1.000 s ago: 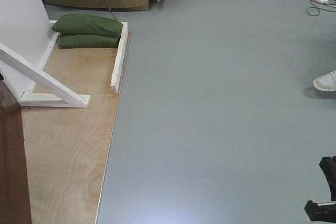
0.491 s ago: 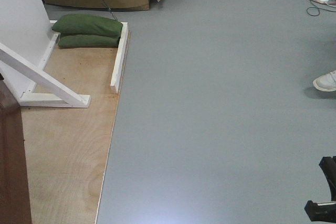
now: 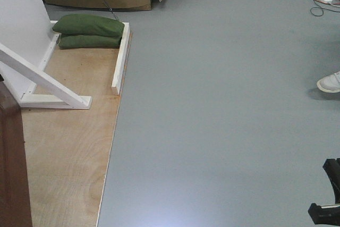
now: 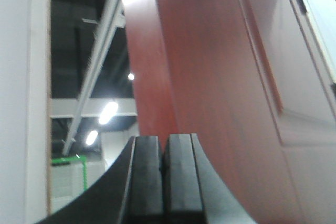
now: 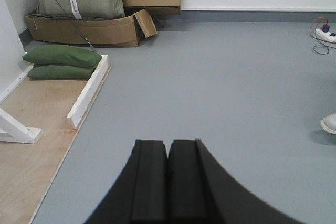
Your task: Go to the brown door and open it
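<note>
Since the brown door (image 4: pixel 210 77) rises just ahead and to the right of the left fingers (image 4: pixel 156 177), with a dark gap and ceiling lights showing past its edge, I'd say it already stands ajar and wants a further push. Off to the left of the right fingers (image 5: pixel 160 182), the plywood platform (image 3: pixel 69 147) carries the white braces (image 3: pixel 45 81). Green sandbags (image 3: pixel 87 27) lie at its far end, likely to weigh the rig down. Both pairs are pressed together, gripping nothing. The right pair points over the grey floor (image 5: pixel 236 103), well apart from the door, probably parked out of the way.
</note>
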You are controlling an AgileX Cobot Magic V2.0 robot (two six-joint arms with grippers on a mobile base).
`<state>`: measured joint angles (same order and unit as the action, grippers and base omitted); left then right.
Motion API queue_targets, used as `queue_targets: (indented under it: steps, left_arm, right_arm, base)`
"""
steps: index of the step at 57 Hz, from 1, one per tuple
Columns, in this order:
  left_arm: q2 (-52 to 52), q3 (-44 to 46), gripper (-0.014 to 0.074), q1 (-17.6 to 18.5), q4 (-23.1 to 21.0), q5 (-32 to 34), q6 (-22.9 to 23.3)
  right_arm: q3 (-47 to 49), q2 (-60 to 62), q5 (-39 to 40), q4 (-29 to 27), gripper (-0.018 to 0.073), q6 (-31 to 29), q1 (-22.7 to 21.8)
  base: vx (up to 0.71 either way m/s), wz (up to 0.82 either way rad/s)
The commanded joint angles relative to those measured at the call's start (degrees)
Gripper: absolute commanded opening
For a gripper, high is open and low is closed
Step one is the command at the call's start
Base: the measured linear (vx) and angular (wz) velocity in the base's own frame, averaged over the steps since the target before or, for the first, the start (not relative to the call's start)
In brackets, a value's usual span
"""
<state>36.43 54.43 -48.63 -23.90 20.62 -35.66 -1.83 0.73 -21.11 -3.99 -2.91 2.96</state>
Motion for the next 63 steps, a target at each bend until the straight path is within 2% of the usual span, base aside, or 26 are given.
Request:
queue_targets:
  steps: [1,11,17,23,28,31,37,44,51,63]
  left_arm:
    - [0.95,1.7,0.0067,-0.1,-0.27,5.45,-3.1]
    - [1.86,1.7,0.0067,-1.3,-1.86,6.1,-12.53]
    - [2.13,1.7,0.0067,-2.74,-5.88,7.43,-18.33]
    - [2.19,1.7,0.0067,-4.66,-12.03,10.05,-23.69]
    - [2.19,1.7,0.0067,-6.36,-21.31,14.67,-28.28]
    - [2.19,1.7,0.0067,-6.98,-28.35,18.09,-31.03]
    - [3.21,1.7,0.0067,-7.13,-41.18,27.18,-38.51]
    - [4.6,1.7,0.0067,-7.13,-51.3,34.11,-44.02]
    - [6.31,1.7,0.0067,-7.13,-55.1,33.28,-44.2]
    - [9.78,1.7,0.0067,-7.13,-55.22,34.26,-44.2]
  right_arm:
    - [-0.25,0.32,4.47,0.19,0.0,-0.37,0.11]
    - [-0.25,0.32,4.47,0.19,0.0,-0.37,0.11]
    - [-0.25,0.32,4.47,0.19,0.0,-0.37,0.11]
    - [-0.25,0.32,4.47,0.19,0.0,-0.37,0.11]
    - [-0.25,0.32,4.47,0.19,0.0,-0.37,0.11]
    - [-0.25,0.32,4.47,0.19,0.0,-0.37,0.11]
    - [-0.25,0.32,4.47,0.19,0.0,-0.37,0.11]
    - [-0.25,0.32,4.47,0.19,0.0,-0.37,0.11]
    - [-0.25,0.32,4.47,0.19,0.0,-0.37,0.11]
    - [-0.25,0.32,4.47,0.19,0.0,-0.37,0.11]
  base:
    - [0.0,0.0]
    - [0.0,0.0]
    - [0.0,0.0]
    - [0.0,0.0]
    - [0.0,0.0]
    - [0.0,0.0]
    - [0.0,0.0]
    - [0.0,0.0]
    - [0.0,0.0]
    - [0.0,0.0]
